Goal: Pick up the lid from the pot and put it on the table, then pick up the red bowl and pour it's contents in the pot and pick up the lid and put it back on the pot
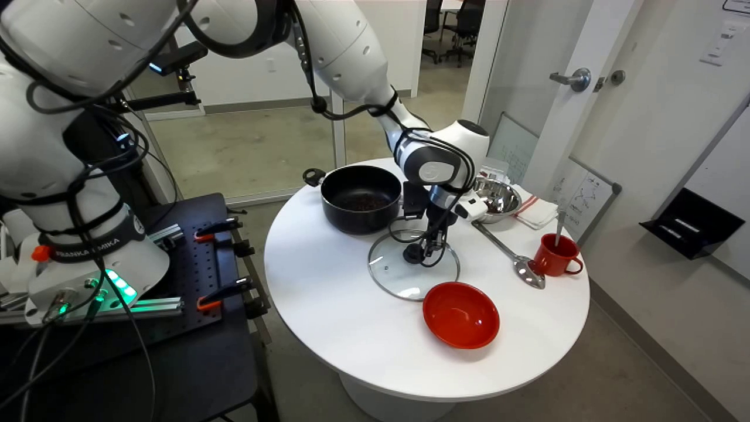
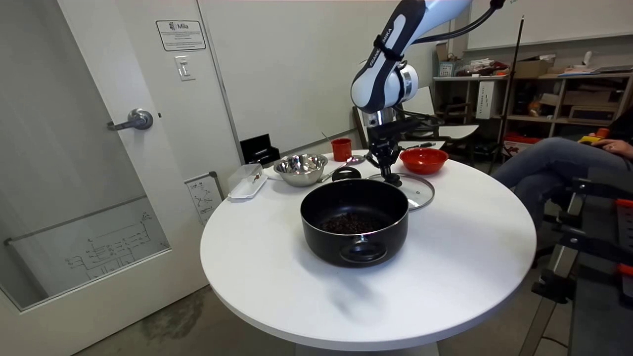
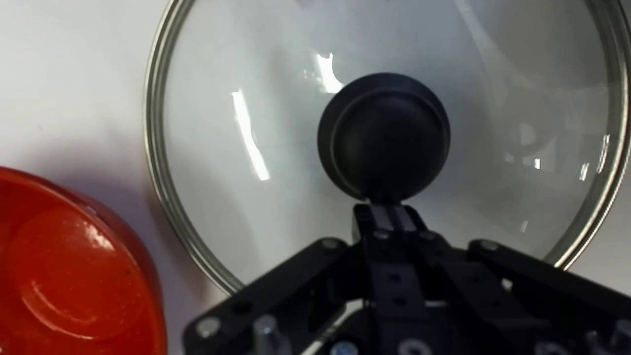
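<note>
The lid (image 3: 256,212) lies flat on the white table (image 1: 328,316), glass side up, with its black knob (image 3: 389,138) in the middle. My gripper (image 3: 384,212) has its fingers drawn together, tips right at the knob's near edge; whether a sliver of the knob is between them I cannot tell. Beside the lid stands the black pot (image 2: 326,242), uncovered, with dark grains (image 2: 352,223) on its bottom. The red bowl (image 1: 461,316) rests upright near the lid's rim, nothing seen inside; part of it shows in the wrist view.
A shiny steel bowl (image 1: 495,196), a slotted spoon (image 1: 530,272) and a red mug (image 1: 556,257) with a utensil in it stand past the lid. A plastic container (image 2: 247,183) and a folded cloth (image 1: 536,211) lie near the steel bowl. A person (image 2: 534,163) sits beyond the table.
</note>
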